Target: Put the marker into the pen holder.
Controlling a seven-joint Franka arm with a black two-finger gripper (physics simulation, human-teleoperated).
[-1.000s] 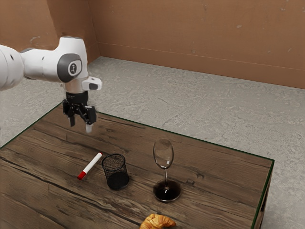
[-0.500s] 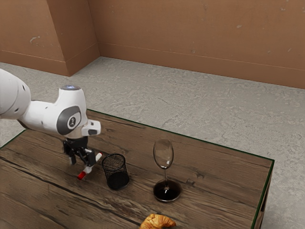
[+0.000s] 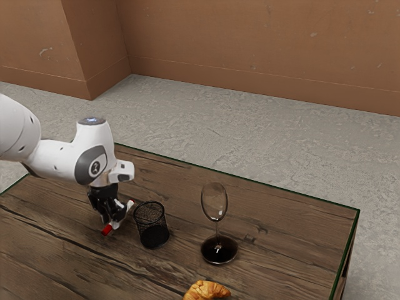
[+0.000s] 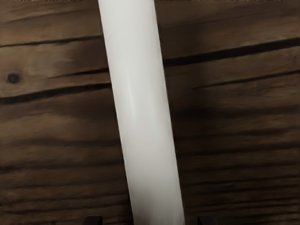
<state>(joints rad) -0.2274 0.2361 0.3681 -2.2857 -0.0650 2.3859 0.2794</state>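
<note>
Upon the wooden table [image 3: 287,256], at lower left of the exterior view, the marker [image 3: 107,230] is seen at the gripper [image 3: 112,222], whose closure cannot be told; probably light, stiff and rather slippery, it should be held across its white barrel [image 4: 143,112].

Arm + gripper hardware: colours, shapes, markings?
Arm: glossy white, smooth rounded links. The wrist housing has a dark grey oval cover with a small pale marking, and a greyish round cap on top. Gripper: black, angular, two-fingered.
</note>
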